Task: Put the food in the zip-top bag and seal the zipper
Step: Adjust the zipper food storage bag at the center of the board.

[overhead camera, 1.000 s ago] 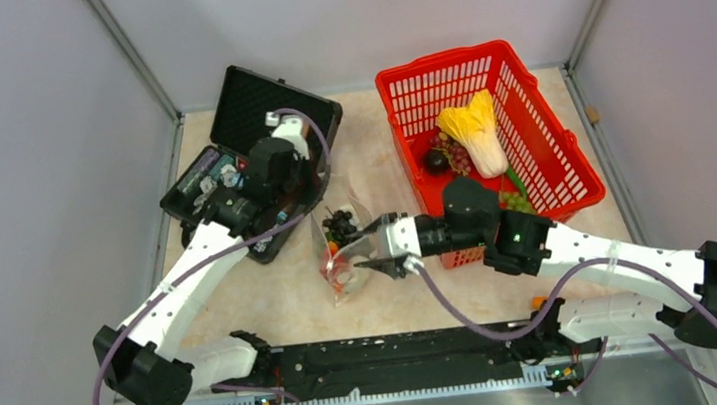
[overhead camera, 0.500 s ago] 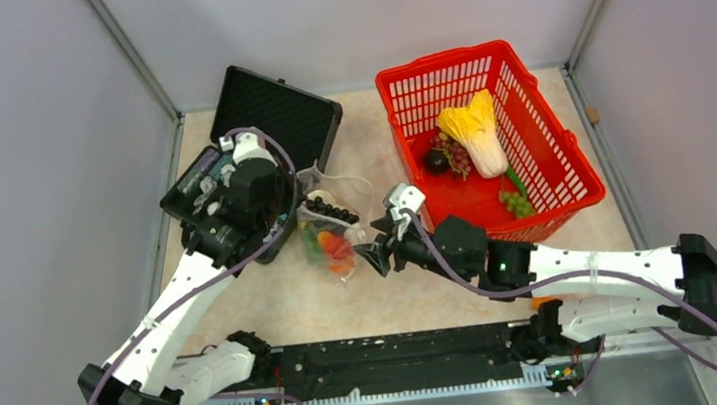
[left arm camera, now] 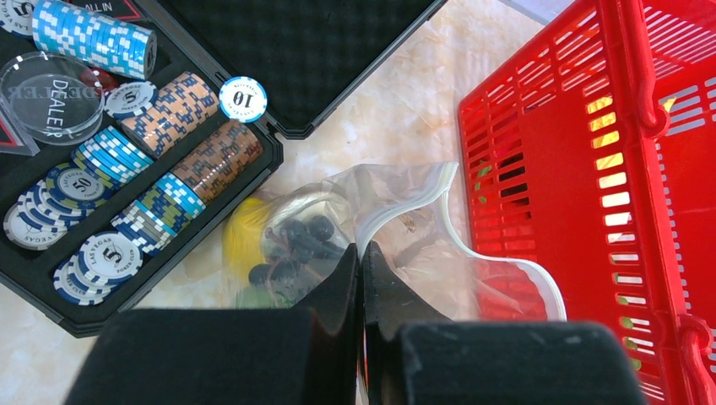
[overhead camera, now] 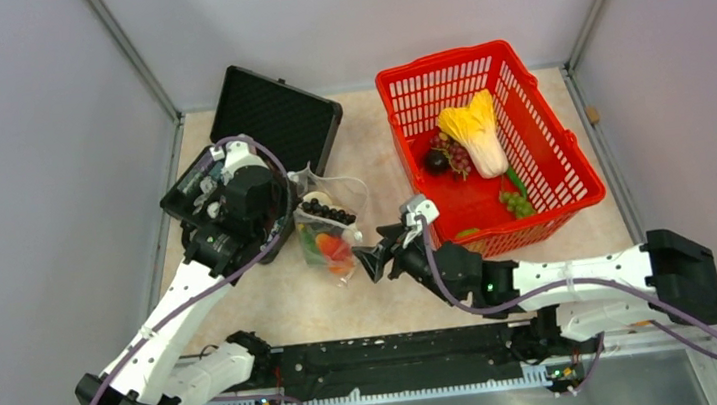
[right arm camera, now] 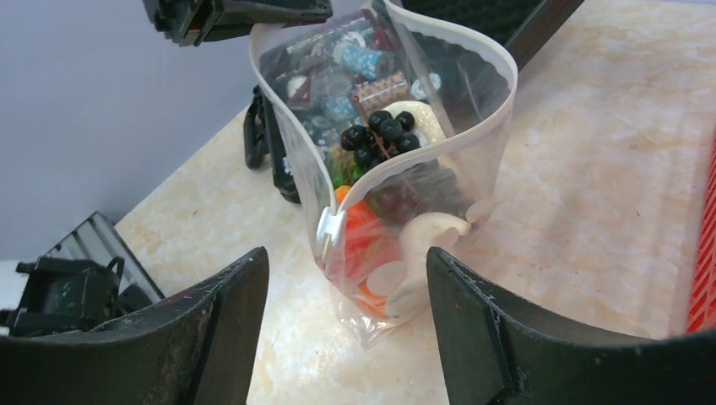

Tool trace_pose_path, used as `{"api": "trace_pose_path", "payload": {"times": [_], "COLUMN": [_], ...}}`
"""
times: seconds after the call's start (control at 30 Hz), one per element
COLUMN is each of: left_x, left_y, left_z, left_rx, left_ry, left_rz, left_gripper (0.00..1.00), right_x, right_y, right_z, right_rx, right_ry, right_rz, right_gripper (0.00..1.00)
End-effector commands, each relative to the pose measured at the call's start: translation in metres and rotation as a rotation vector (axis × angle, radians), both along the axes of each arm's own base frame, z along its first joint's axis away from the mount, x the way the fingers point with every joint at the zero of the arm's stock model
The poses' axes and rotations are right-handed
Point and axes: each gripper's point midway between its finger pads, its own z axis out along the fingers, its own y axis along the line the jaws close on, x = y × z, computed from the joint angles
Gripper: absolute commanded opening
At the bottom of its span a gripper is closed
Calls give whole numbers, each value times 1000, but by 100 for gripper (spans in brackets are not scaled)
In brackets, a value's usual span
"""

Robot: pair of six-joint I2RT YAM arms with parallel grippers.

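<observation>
The zip-top bag (overhead camera: 328,238) hangs upright with its mouth wide open, just right of the black case. Inside it I see dark grapes (right arm camera: 380,135), orange and red food (right arm camera: 363,238) and a white mushroom (right arm camera: 425,236); a yellow lemon (left arm camera: 243,229) shows through the plastic. My left gripper (overhead camera: 302,218) is shut on the bag's rim, its fingers (left arm camera: 338,278) pinching the zipper (left arm camera: 515,263). The zipper (right arm camera: 439,160) curves open with a white tab (right arm camera: 331,228) at its near end. My right gripper (overhead camera: 371,260) stands open just in front of the bag (right arm camera: 397,181), apart from it.
The red basket (overhead camera: 536,108) at the back right holds a pale cabbage (overhead camera: 478,132), grapes (overhead camera: 451,156) and green pieces (overhead camera: 515,201). The open black case (overhead camera: 270,116) with poker chips (left arm camera: 127,181) lies at the back left, right beside the bag.
The left gripper lifted the bag upright and drew it left toward the case. The right gripper let go of the bag, backed away and opened wider.
</observation>
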Motion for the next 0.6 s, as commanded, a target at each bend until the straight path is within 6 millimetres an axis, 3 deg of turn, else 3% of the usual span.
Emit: {"api": "trace_pose_path", "payload": {"times": [0.0,0.3,0.57], "left_x": [7,9,8], "left_y": [-1,-5,-3], "left_z": [21,25,29], "left_rx": [-54,-54,-59], "left_ry": [-77,-82,-94], "left_rz": [17,0,1], "left_gripper": [0,0,0], "right_x": [13,15,28], "right_y": [-2,31,26], "right_z": [15,4,-2], "right_rx": [142,144,221], "right_ry": [-3,-86,-234], "right_rz": [-109,-64,-155], "right_gripper": [68,70,69]}}
